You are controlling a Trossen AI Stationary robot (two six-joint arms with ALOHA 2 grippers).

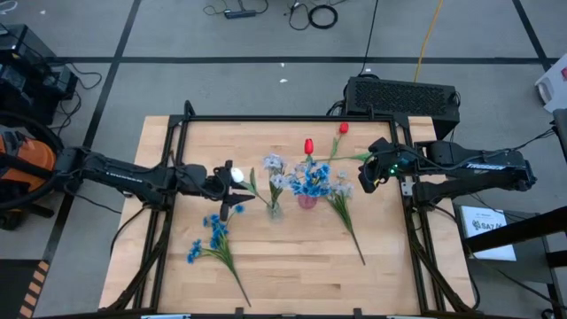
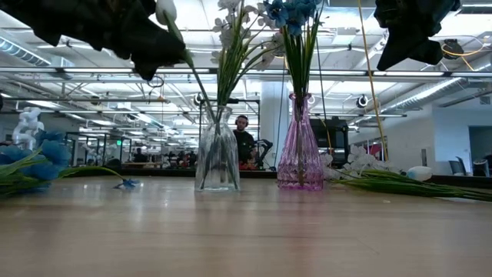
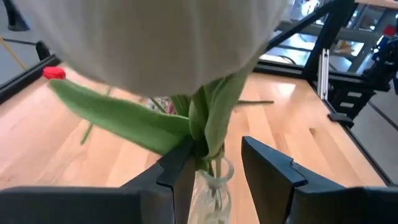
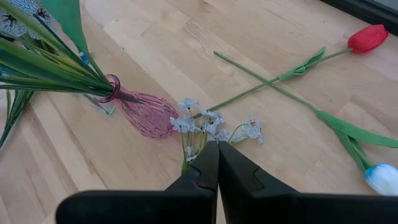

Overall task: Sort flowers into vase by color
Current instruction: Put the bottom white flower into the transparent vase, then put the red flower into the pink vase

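Left end effector (image 1: 232, 190), part open around the white tulip (image 1: 236, 175) stem, could knock the clear vase (image 2: 217, 158) over if lowered off-centre; right end effector (image 4: 217, 163) hovers pressed together.

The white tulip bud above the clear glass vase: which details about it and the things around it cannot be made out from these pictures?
- White tulip bud: left wrist view, fills the frame; its stem's lower end is cut off by the bottom edge.
- Clear glass vase: same view, only the upper part shows between the fingers.
- Pink glass vase: low view, blue flower heads cut by the top edge.
- Right gripper: low view, fingertips merge into a dark shape.
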